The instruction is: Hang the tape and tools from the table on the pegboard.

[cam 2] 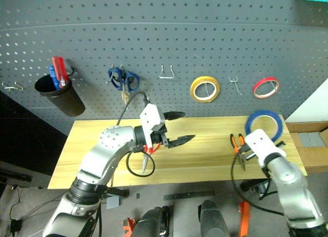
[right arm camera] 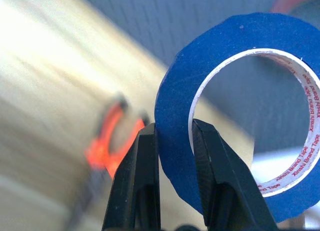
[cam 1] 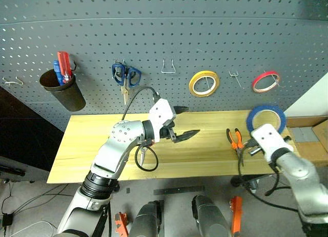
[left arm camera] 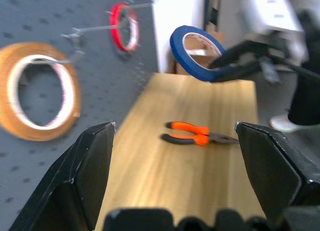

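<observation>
My right gripper (right arm camera: pixel 175 130) is shut on the rim of the tape (cam 1: pixel 266 109), a wide dark blue ring held upright above the right end of the table (cam 1: pixel 87 139), short of the pegboard (cam 1: pixel 205 37). Small pliers (cam 1: pixel 234 139) with orange and black handles lie on the table just left of that hand. Over the middle of the table, my left gripper (cam 1: pixel 190 120) stands open and holds nothing. It points to the right, towards the pliers (left arm camera: pixel 192 136) and the tape (left arm camera: pixel 182 53). Red-handle scissors (cam 2: pixel 147 154) lie on the table, partly hidden under my left wrist.
On the pegboard hang a black cup (cam 1: pixel 64 91) with red and blue handles in it, blue-handle scissors (cam 1: pixel 125 75), a bare wire hook (cam 1: pixel 169 67), a yellow roll (cam 1: pixel 204 83), a small bare hook (cam 1: pixel 235 77) and a thin red roll (cam 1: pixel 265 81). A cardboard box (cam 1: pixel 307 134) adjoins the table's right end.
</observation>
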`<state>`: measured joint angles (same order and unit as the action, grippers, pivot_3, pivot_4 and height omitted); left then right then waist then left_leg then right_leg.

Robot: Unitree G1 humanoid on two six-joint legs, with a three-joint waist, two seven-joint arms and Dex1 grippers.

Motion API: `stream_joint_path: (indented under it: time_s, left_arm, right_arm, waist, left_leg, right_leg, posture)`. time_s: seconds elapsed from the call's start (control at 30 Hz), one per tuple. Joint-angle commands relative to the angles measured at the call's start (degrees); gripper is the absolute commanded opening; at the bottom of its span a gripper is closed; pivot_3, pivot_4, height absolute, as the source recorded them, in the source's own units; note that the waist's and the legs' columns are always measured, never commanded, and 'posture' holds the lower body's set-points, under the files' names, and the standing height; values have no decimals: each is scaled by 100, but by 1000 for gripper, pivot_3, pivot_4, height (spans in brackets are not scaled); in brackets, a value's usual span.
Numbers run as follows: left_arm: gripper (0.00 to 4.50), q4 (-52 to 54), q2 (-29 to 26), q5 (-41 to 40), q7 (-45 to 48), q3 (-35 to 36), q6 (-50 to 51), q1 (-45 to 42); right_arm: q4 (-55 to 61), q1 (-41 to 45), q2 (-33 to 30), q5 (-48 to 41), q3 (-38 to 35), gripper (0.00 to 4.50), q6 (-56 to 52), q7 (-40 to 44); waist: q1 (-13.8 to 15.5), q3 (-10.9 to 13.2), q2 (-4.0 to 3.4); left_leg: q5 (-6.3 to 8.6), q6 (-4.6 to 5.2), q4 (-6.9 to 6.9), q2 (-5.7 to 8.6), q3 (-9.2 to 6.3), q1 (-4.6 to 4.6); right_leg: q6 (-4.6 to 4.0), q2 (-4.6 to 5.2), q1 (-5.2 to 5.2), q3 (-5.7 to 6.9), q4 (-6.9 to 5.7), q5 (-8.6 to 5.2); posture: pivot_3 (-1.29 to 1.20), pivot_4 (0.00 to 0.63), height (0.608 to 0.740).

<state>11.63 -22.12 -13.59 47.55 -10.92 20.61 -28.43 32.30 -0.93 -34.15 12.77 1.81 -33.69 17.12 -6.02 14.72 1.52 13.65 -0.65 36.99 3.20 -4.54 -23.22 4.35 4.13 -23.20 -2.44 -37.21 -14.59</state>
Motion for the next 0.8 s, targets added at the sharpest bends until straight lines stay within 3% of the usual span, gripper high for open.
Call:
stream_joint_path:
  time_s: [0.03,0.2,0.4,0.63,0.8]
  left_arm:
    - [4144,69,17,-59,-119,195,-192,-118]
    - [4144,2,2,-49,-144,230,-232,-175]
    - [4144,-28,32,-24,-149,188,-255,-230]
    - [4144,-30,97,-58,-191,197,-297,-269]
    - [4144,29,264,-410,-142,319,-171,-195]
  right_arm:
    - [626,322,142,654,375,387,412,-362]
    - [-177,1389,417,810,587,387,667,-416]
    - [-1871,2213,610,432,218,386,1166,-519]
    - [-2502,2308,769,143,136,386,1665,-447]
    - [-1640,1369,1001,138,247,2067,1417,-387]
  waist:
    - [2,3,6]
    - [-13,7,8]
    - [17,8,8]
    - [43,9,7]
    - [95,9,7]
  left_leg:
    - [0,0,1,2,0,0]
    - [0,0,-1,-1,0,1]
    - [1,2,-6,4,-3,-3]
    - [2,3,-12,4,-1,-13]
    - [2,3,-8,4,-3,-15]
  right_leg:
    - [1,2,1,0,2,1]
    - [-27,1,-2,2,3,19]
    - [-39,5,-4,6,6,26]
    - [-40,6,-15,4,11,26]
    - [-40,6,-15,6,9,26]
  posture:
    - [-202,269,740]
    - [-193,265,740]
    - [-172,260,740]
    - [-163,260,740]
    - [-168,259,740]
